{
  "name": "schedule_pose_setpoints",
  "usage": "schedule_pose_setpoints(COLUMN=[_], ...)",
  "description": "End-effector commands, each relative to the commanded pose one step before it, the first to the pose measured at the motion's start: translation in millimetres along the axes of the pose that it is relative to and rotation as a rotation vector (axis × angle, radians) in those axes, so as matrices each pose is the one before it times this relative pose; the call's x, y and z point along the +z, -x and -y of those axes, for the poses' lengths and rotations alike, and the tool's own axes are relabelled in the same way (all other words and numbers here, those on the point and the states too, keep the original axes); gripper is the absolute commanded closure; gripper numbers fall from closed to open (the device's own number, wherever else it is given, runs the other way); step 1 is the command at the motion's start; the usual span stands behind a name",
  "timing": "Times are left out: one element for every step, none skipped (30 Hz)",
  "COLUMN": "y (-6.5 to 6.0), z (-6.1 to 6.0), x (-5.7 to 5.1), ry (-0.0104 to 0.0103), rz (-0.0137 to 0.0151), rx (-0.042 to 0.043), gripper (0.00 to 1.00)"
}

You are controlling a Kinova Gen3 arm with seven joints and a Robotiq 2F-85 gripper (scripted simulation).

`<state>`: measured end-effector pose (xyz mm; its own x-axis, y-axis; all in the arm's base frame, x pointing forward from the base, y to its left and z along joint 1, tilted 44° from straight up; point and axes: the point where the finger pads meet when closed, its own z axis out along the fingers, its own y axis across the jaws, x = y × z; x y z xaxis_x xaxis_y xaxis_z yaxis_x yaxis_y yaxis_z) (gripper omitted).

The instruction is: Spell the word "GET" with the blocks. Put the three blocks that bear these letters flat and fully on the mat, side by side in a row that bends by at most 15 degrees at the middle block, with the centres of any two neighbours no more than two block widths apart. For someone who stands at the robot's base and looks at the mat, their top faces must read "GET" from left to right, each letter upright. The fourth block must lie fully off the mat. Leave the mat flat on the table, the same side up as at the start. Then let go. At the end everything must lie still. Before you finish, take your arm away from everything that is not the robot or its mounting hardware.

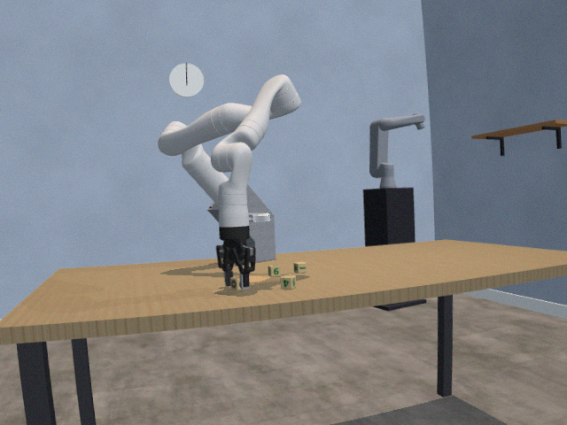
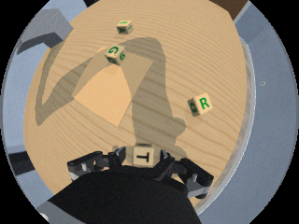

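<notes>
The arm reaches down from its base at the far side of the table. The gripper points straight down, its fingertips close to the table top.

Gripper state: the fingers stand apart, one on each side of the T block. They bracket the block without clamping it. In the exterior view the same block sits on the table between the fingertips. In the wrist view its top face shows a dark T between the finger links.

Mat: a pale orange sheet lying flat on the table, partly under the arm's shadow. The T block sits off the mat, near its corner on the gripper's side.

G block: at the far end of the mat in the wrist view, a green G on its top face. Whether it rests fully on the mat cannot be told. In the exterior view it is the block showing a green mark like a 6.

R block: on bare table, well apart from the mat, to the right in the wrist view.

Fourth block: on bare table beyond the G block, off the mat. Its letter is too small to read.

Background: a second arm on a black pedestal, a wall shelf and a round wall clock.
</notes>
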<state>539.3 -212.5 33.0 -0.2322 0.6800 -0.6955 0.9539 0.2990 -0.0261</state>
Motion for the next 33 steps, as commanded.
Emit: schedule_pose_setpoints(y=[0.11,0.0,0.0,0.0,0.0,0.0,0.0,0.0,0.0,0.0,0.0,0.0,0.0,0.0,0.0,0.0,0.0,0.0,0.0,0.0,0.0,0.0,0.0,0.0,0.0,0.0,0.0,0.0,0.0,0.0,0.0,0.0,0.0], z=[-0.72,0.0,0.0,0.0,0.0,0.0,0.0,0.0,0.0,0.0,0.0,0.0,0.0,0.0,0.0,0.0,0.0,0.0,0.0,0.0,0.0,0.0,0.0,0.0,0.0,0.0,0.0,0.0,0.0,0.0,0.0,0.0,0.0], x=[-0.77,0.0,0.0,0.0,0.0,0.0,0.0,0.0,0.0,0.0,0.0,0.0,0.0,0.0,0.0,0.0,0.0,0.0,0.0,0.0,0.0,0.0,0.0,0.0,0.0,0.0,0.0,0.0,0.0,0.0,0.0,0.0,0.0], ry=[0.00171,0.0,0.0,0.0,0.0,0.0,0.0,0.0,0.0,0.0,0.0,0.0,0.0,0.0,0.0,0.0,0.0,0.0,0.0,0.0,0.0,0.0,0.0,0.0,0.0,0.0,0.0,0.0,0.0,0.0,0.0,0.0,0.0], rz=[0.00019,0.0,0.0,0.0,0.0,0.0,0.0,0.0,0.0,0.0,0.0,0.0,0.0,0.0,0.0,0.0,0.0,0.0,0.0,0.0,0.0,0.0,0.0,0.0,0.0,0.0,0.0,0.0,0.0,0.0,0.0,0.0,0.0], rx=[0.00003,0.0,0.0,0.0,0.0,0.0,0.0,0.0,0.0,0.0,0.0,0.0,0.0,0.0,0.0,0.0,0.0,0.0,0.0,0.0,0.0,0.0,0.0,0.0,0.0,0.0,0.0,0.0,0.0,0.0,0.0,0.0,0.0], gripper=[0.33,0.33,0.33,0.54,0.54,0.54,0.54,0.54,0.54,0.54,0.54,0.54,0.54,0.54,0.54,0.54,0.54,0.54,0.54,0.54,0.74,0.74,0.74,0.74,0.74,0.74,0.74,0.74,0.74,0.74,0.74,0.74,0.74])
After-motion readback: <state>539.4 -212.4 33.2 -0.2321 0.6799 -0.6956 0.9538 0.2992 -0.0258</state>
